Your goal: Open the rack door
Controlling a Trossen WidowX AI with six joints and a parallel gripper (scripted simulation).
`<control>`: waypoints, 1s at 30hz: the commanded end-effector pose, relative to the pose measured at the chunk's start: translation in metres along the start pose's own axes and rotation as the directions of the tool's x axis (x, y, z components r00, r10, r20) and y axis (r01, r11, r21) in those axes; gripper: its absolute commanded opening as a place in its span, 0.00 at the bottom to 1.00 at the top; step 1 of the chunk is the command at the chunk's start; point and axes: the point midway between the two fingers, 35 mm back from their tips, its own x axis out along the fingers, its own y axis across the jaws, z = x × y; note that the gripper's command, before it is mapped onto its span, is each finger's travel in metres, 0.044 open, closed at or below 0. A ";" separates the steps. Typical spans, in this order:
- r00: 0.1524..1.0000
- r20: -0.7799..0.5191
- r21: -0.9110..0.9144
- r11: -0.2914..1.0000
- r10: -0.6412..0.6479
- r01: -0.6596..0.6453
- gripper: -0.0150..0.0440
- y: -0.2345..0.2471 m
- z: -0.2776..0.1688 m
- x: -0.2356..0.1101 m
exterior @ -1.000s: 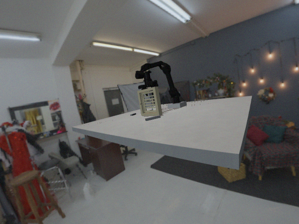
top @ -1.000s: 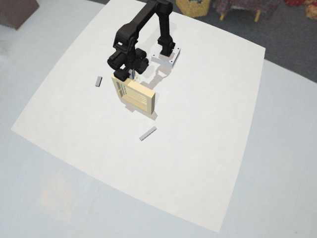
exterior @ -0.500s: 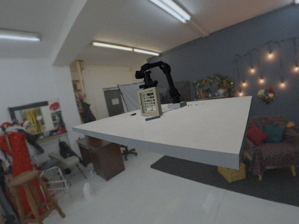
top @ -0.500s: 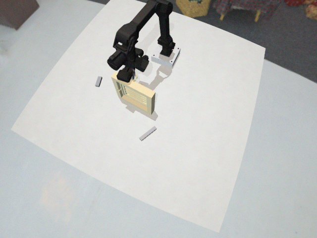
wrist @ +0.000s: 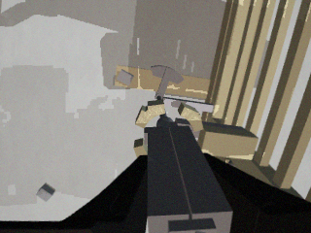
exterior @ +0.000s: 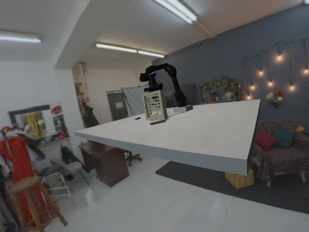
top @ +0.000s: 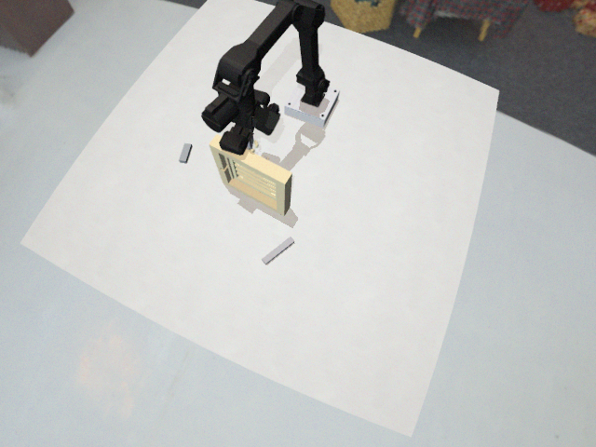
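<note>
The rack frame (top: 285, 196) (exterior: 163, 107) is pale yellow and stands upright on the table (top: 365, 269) (exterior: 199, 129). The slatted door (wrist: 288, 171) shows inside its opening and looks closed or nearly so. The upright handle (wrist: 182, 180) is a dark grey bar on the door's side facing the arm base, with tan curved pieces below it. My gripper (top: 250, 133) (wrist: 173, 162) points down beside the frame's top edge and is shut on the handle, one black finger on each side. The top and exterior views hide the fingertips and most of the handle. How far the handle is turned is hard to tell.
A short grey block (top: 185, 153) (exterior: 137, 118) lies left of the frame. A longer grey bar (top: 277, 250) (exterior: 158, 122) lies on the side away from the arm. The arm's pale base plate (top: 304, 116) (exterior: 181, 109) stands behind the frame.
</note>
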 end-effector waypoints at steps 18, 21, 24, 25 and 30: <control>1.000 0.004 0.303 0.953 0.001 -0.002 0.29 0.012 0.009 0.000; 1.000 0.004 0.358 0.934 0.001 -0.003 0.29 0.015 0.012 0.000; 1.000 0.004 0.412 0.911 0.001 -0.003 0.29 0.019 0.015 0.000; 1.000 0.004 0.430 0.903 0.002 -0.003 0.29 0.020 0.016 0.000; 1.000 0.005 0.513 0.859 0.002 -0.004 0.29 0.027 0.022 0.000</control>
